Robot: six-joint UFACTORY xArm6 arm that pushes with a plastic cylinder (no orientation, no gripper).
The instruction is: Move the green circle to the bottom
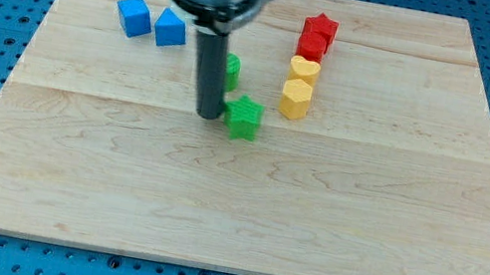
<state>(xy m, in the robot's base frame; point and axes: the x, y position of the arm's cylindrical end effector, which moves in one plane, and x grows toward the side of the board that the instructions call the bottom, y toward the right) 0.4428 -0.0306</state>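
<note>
- Green circle point(232, 71): sits in the upper middle of the board, mostly hidden behind my rod; only a sliver of its right side shows. Bright green, low, rounded edge; shape is taken from the task wording, since too little shows to confirm it.
- Progress, as a judgement: barely begun, if at all. The circle is well above the board's mid-line, and the whole lower half of the wooden board point(241, 218) lies between it and the view's bottom edge. All of the travel is left to do.
- My tip point(208, 114): touches down just below and slightly to the view's left of the circle, so it stands on the wrong side for a downward push. It would likely need to go round to the circle's upper side first.
- Tool state: a plain rod, nothing to open or close; it holds nothing. Whether it touches the circle I cannot tell, because the rod covers the meeting point.
- Green star point(244, 117): just to the right of my tip, near touching it, below and right of the circle. It lies close to the downward path and could get swept along.
- Yellow heart point(304, 68) above a yellow hexagon point(296, 97), stacked in a column right of the circle.
- Red star point(321, 27) and a red block point(311, 46) top that same column.
- Two blue blocks, one a blue cube point(132, 14), the other a blue block point(170, 28), upper left, well apart from the circle.
</note>
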